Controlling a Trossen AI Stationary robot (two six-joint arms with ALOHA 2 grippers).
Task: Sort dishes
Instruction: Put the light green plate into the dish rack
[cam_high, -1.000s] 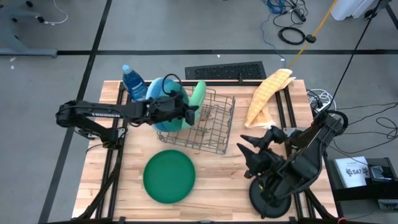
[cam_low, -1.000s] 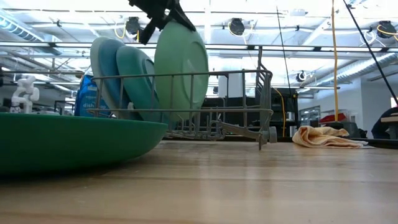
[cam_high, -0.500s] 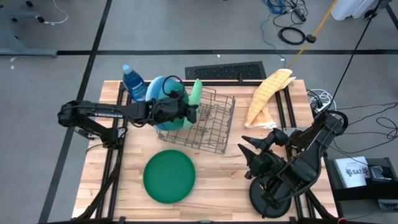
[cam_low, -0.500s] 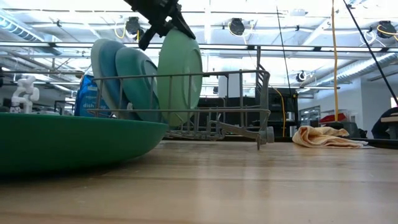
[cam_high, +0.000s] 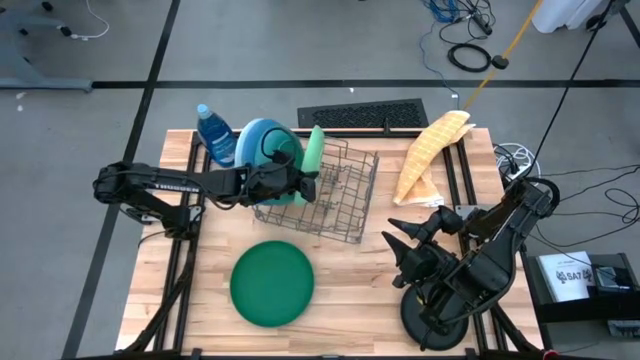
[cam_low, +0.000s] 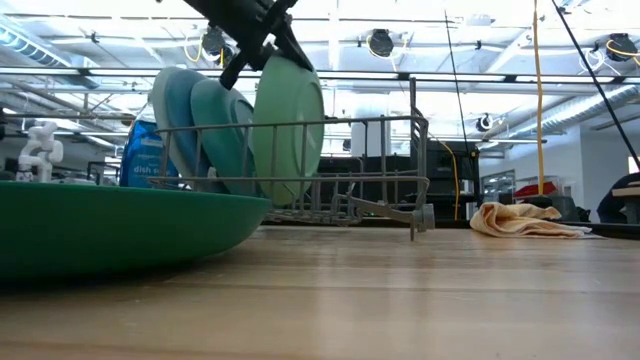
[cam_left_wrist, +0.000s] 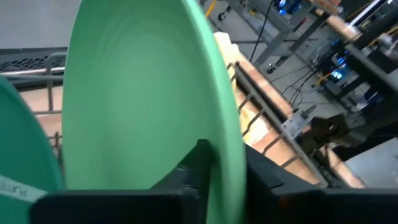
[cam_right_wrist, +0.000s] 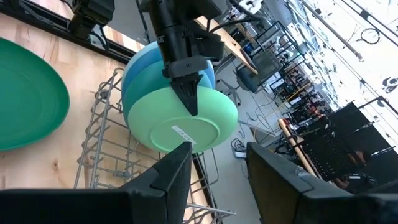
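Note:
A light green plate (cam_high: 316, 158) stands on edge in the grey wire rack (cam_high: 345, 205), beside a teal plate (cam_low: 222, 125) and blue plates (cam_high: 262, 138) that also stand in it. My left gripper (cam_high: 306, 181) is opening around the light green plate's upper rim; it also shows in the low view (cam_low: 262, 48). A dark green plate (cam_high: 272, 283) lies flat on the table's near left part. My right gripper (cam_high: 393, 236) is open and empty to the right of the rack. A round black shape (cam_high: 428, 325) lies under the right arm; I cannot tell what it is. My left gripper is letting go of the light green plate's rim (cam_left_wrist: 231, 140) at the plate's top, one finger (cam_left_wrist: 198, 163) on each face. The fingers come slanting down from the table's left and lie across the rim. The plate stands nearly upright, its lower part inside the rack (cam_low: 285, 185).
A blue soap bottle (cam_high: 213, 130) stands at the far left, behind the rack. A yellow cloth (cam_high: 430, 150) lies at the far right. The rack's right half (cam_high: 355, 185) holds no plates. Bare wood lies between the dark green plate and the right arm.
My left gripper has gone down with the light green plate, which has sunk deeper into the rack and turned more upright. The rack has shifted a little toward the table's back.

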